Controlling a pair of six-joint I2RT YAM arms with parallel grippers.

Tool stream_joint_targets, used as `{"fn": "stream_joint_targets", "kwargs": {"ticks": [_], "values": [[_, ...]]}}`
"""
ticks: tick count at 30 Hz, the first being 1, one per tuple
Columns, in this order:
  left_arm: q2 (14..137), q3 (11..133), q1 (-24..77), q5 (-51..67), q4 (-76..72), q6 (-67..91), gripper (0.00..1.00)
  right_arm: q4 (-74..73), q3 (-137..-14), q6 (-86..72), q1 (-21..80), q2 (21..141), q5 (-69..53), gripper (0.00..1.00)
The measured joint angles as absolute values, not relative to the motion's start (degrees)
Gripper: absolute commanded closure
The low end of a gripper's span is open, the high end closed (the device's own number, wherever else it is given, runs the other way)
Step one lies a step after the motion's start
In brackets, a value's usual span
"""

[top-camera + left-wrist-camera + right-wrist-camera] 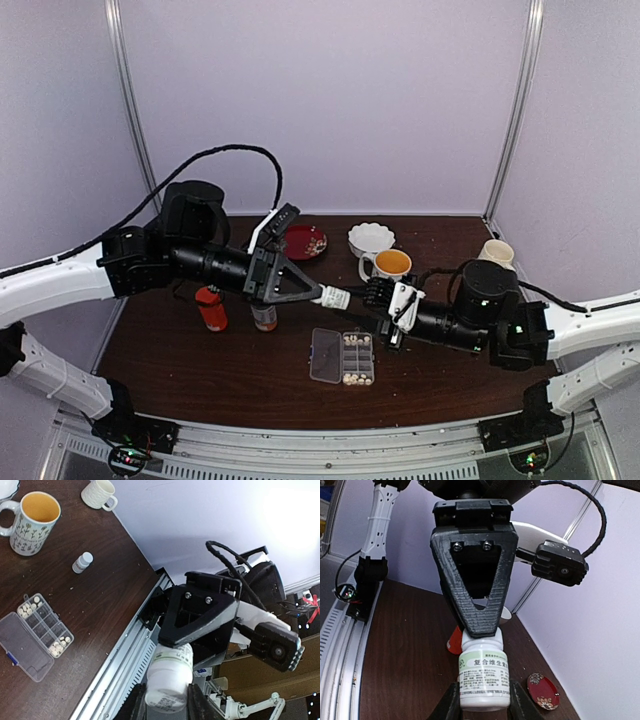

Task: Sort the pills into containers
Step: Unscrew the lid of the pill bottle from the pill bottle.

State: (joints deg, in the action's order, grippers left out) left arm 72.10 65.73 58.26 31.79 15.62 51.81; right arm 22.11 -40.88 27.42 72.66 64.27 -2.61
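Observation:
A white pill bottle [336, 297] hangs level above the table between both grippers. My left gripper [318, 293] is shut on its cap end. My right gripper [378, 300] is shut on its labelled body [484, 677], which sits between the right fingers [451, 705]. The left wrist view shows the same bottle [170, 675] clamped in my left gripper [167, 705]. Below them the clear pill box [343, 357] lies with its lid [325, 355] open to the left. Pale pills [357, 340] fill cells at both of its ends, as the left wrist view shows for the box [42, 630] and pills [27, 607].
An orange bottle [211, 308] and a second bottle [264, 318] stand under the left arm. At the back are a red plate [304, 241], a white bowl [371, 238], a mug [390, 264] and a cream cup [496, 253]. A small grey-capped bottle [82, 562] stands near the mug.

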Motion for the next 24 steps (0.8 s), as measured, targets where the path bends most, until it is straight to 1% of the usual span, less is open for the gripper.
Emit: {"fn": "stream_joint_targets", "kwargs": {"ticks": [1, 2, 3, 5, 6, 8, 9, 11, 15, 19, 20, 21, 24], "values": [[71.99, 64.99, 58.11, 32.12, 15.03, 53.36, 0.95, 21.74, -40.95, 29.65, 72.88, 64.51, -1.96, 0.82], [71.85, 64.1, 57.95, 32.32, 14.26, 55.22, 0.93, 21.39, -41.01, 31.83, 73.14, 64.77, -1.15, 0.82], [71.77, 63.44, 57.84, 32.42, 13.72, 56.66, 0.86, 21.15, -41.01, 33.78, 73.34, 64.99, -0.47, 0.82], [71.5, 61.98, 57.71, 32.38, 12.21, 59.57, 0.6, 20.82, -41.01, 37.1, 73.6, 65.34, 0.58, 0.82], [71.24, 61.14, 57.69, 32.36, 11.11, 60.8, 0.5, 20.73, -41.01, 38.17, 73.65, 65.43, 0.93, 0.82], [70.65, 59.64, 57.76, 32.25, 8.36, 62.37, 0.32, 20.82, -41.04, 38.7, 73.65, 65.43, 1.06, 0.81], [70.3, 59.24, 57.91, 32.05, 7.16, 62.61, 0.28, 20.78, -41.04, 38.37, 73.65, 65.41, 1.08, 0.81], [69.3, 59.13, 58.11, 31.35, 5.98, 61.23, 0.25, 20.53, -41.04, 36.42, 73.65, 65.3, 0.75, 0.81], [66.02, 60.64, 58.13, 29.21, 6.85, 52.05, 0.25, 19.55, -41.04, 29.67, 73.63, 63.57, -2.35, 0.83], [63.81, 63.53, 58.13, 29.26, 7.2, 34.61, 0.24, 19.46, -41.04, 21.39, 73.3, 60.84, -7.35, 0.83], [62.08, 63.0, 58.22, 29.34, 6.98, 26.28, 0.24, 19.44, -41.04, 18.96, 73.08, 60.25, -8.86, 0.82], [61.73, 62.85, 58.24, 29.36, 6.98, 24.88, 0.24, 19.44, -41.04, 16.82, 72.84, 59.83, -10.15, 0.82], [58.02, 59.13, 58.63, 30.09, 5.41, 5.04, 0.21, 19.27, -41.04, 10.2, 71.94, 59.44, -13.91, 0.82]]}}
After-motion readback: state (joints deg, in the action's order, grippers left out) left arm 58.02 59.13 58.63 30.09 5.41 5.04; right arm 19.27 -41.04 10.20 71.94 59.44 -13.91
